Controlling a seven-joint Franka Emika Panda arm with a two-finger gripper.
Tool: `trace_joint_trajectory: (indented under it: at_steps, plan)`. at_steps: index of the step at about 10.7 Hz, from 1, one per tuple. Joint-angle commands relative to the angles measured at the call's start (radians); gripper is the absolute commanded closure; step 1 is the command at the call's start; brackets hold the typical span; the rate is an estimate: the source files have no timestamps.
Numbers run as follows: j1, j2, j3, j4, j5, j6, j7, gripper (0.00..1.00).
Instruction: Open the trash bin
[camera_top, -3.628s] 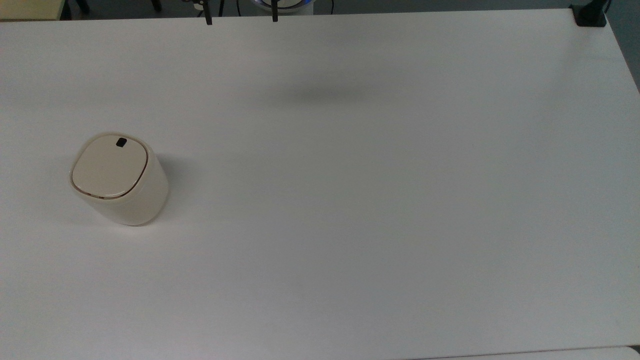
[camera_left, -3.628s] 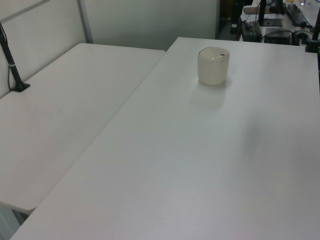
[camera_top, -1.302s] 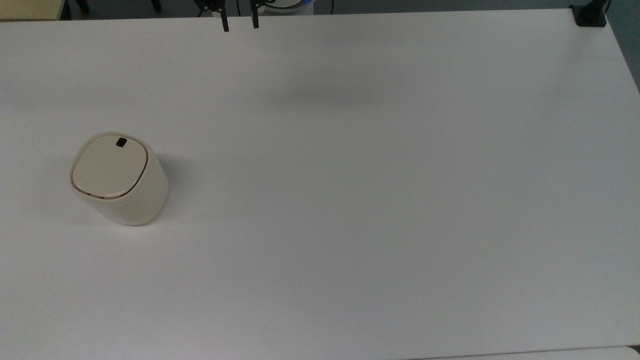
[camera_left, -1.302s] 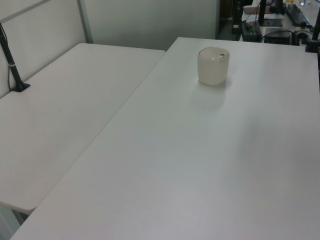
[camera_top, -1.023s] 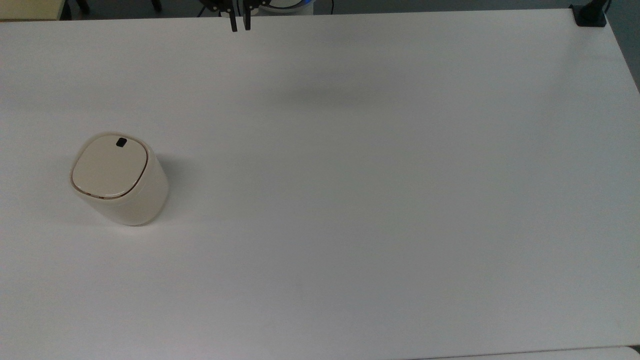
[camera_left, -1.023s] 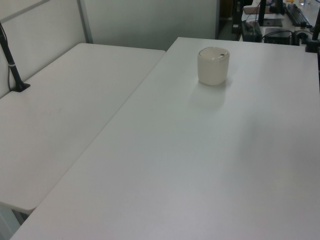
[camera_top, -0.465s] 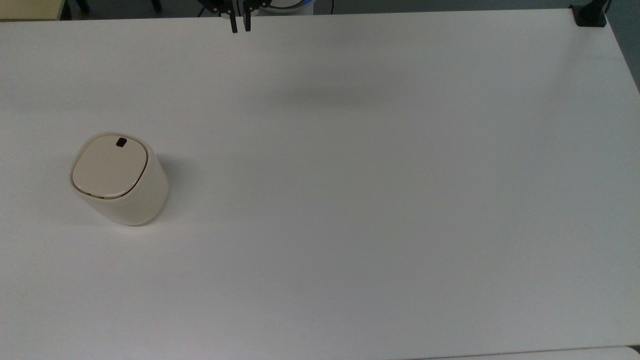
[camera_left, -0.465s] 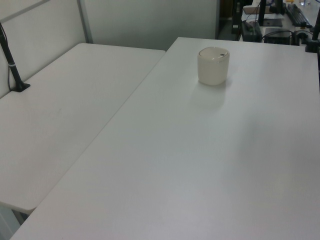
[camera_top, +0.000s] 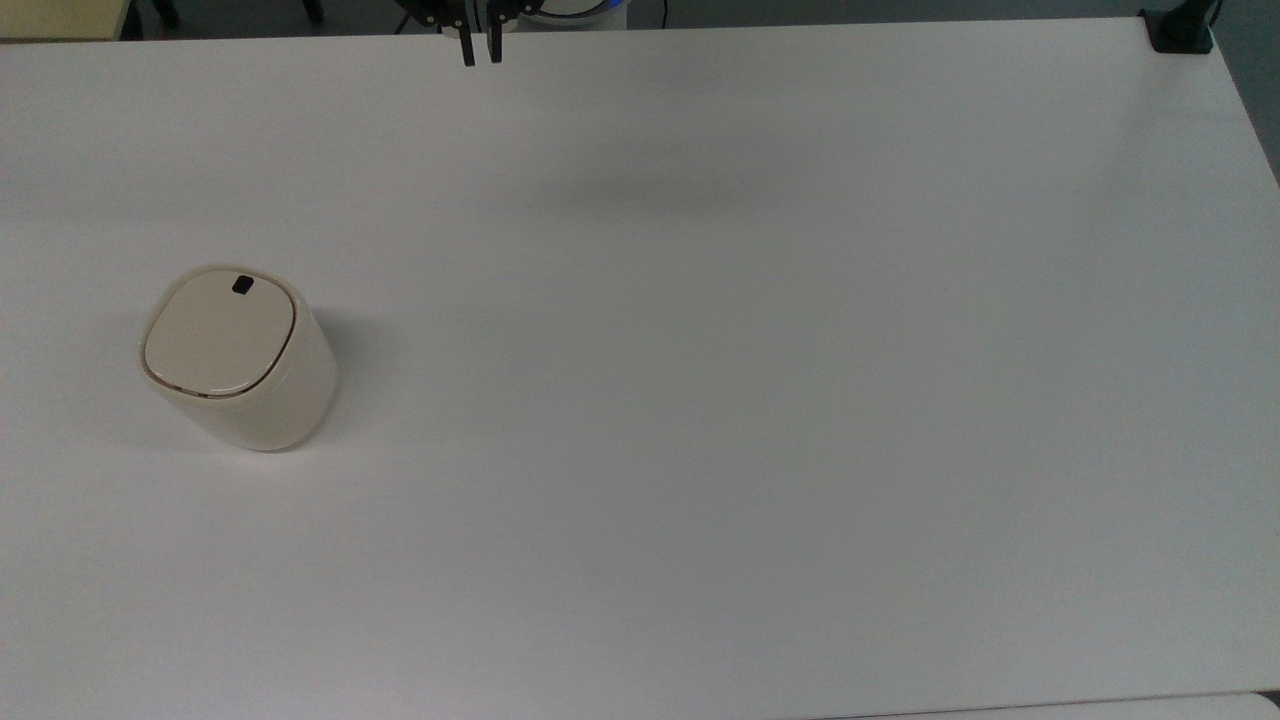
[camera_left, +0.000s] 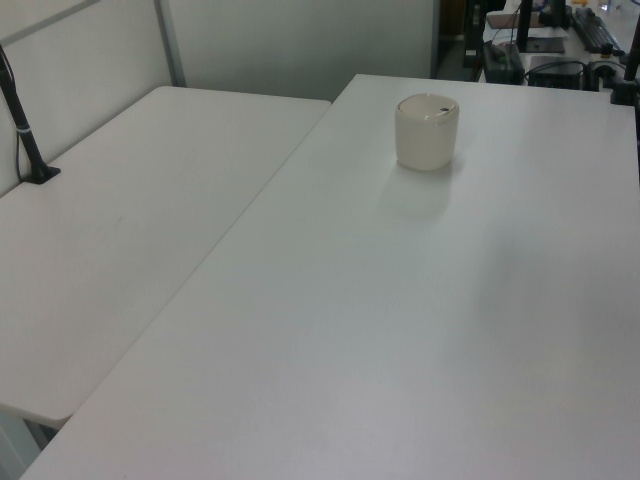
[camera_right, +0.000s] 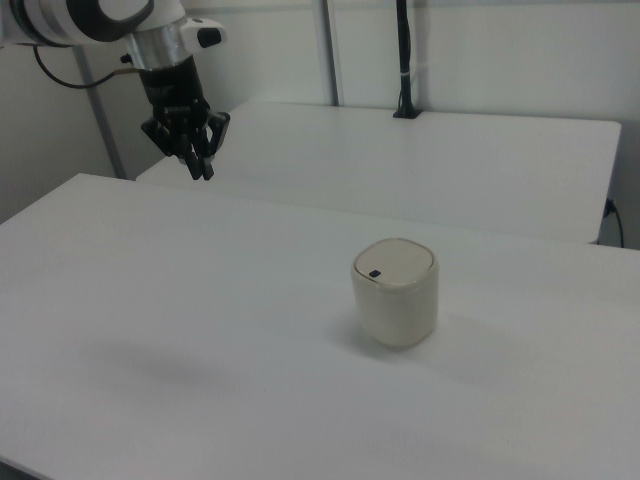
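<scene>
Trash bin (camera_top: 238, 357) stands upright on the white table (camera_top: 760, 380), lid shut and flat, black button (camera_top: 242, 286) at the lid edge nearest the arm. Your gripper (camera_top: 480, 52) hangs high over the table's far edge, well apart from the bin, fingers nearly together with only a slim gap. From there the bin lies toward the top view's lower left. Bare table between; nothing blocks the path to the button.

Top view looks straight down on my table (camera_top: 760, 380) from high up; my tool (camera_top: 480, 55) at its top edge. Left view sits low at one table end, facing along it, far from the trash bin (camera_left: 427, 131). Right view faces across, nearer. All three share bin + tabletop.
</scene>
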Motion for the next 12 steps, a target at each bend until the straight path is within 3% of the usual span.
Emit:
trace_joint_trajectory:
  at_steps: [1, 12]
  plan:
    - [0.002, -0.014, -0.003, -0.026, 0.018, 0.030, -0.016, 0.81]
    - [-0.008, -0.014, -0.012, -0.016, 0.018, 0.033, -0.019, 0.80]
